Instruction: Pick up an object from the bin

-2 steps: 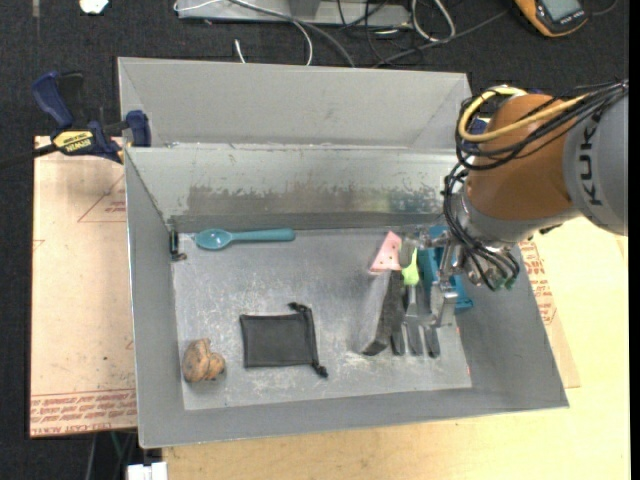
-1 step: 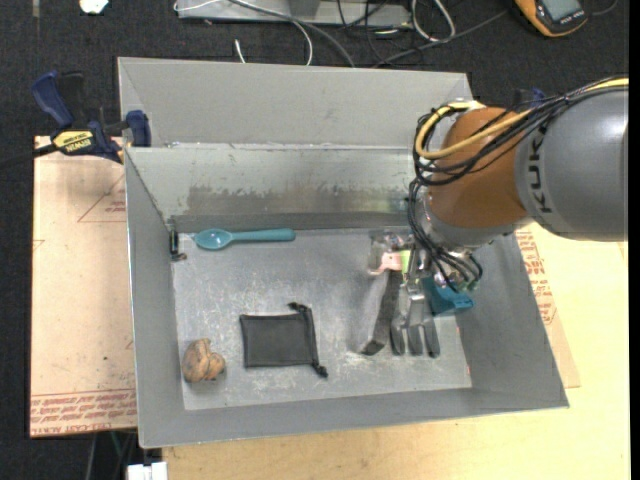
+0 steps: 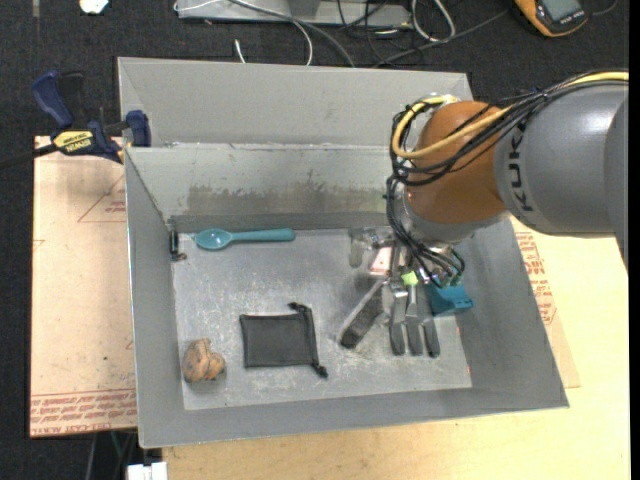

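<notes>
Dark slanted piece (image 3: 358, 326) lies just left of the gripper (image 3: 412, 336), lower right of centre; a descent there may only push it aside, I think. If the pincer is open or closed, I cannot tell.

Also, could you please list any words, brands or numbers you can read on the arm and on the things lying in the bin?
"KUK": black letters running along the grey arm; where the word ends I cannot make out.
Teal spoon by the back wall: no text to be seen.
Dark pouch on the bin floor: no text to be seen.
Brown lump in the near left corner: no text to be seen.
</notes>
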Robot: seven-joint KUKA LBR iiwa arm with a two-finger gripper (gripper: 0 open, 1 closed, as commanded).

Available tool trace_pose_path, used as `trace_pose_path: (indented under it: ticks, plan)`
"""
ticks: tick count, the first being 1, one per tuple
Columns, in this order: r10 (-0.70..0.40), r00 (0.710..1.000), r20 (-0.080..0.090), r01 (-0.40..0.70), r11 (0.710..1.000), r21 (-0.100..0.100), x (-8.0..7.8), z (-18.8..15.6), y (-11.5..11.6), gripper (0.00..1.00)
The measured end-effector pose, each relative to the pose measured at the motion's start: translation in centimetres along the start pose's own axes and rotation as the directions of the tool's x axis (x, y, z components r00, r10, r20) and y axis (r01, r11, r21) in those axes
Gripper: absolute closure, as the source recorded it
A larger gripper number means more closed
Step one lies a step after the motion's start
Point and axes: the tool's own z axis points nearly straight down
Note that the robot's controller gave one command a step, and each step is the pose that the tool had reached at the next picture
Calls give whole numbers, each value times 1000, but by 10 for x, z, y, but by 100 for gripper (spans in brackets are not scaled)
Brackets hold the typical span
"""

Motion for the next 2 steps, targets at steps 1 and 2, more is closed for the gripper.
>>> trace_pose_path:
  ticks: [1,2]
  plan:
    - [-260,966,8,260,966,3,-11,9,-4,0]
    - [-412,911,5,412,911,2,-7,27,-15,0]
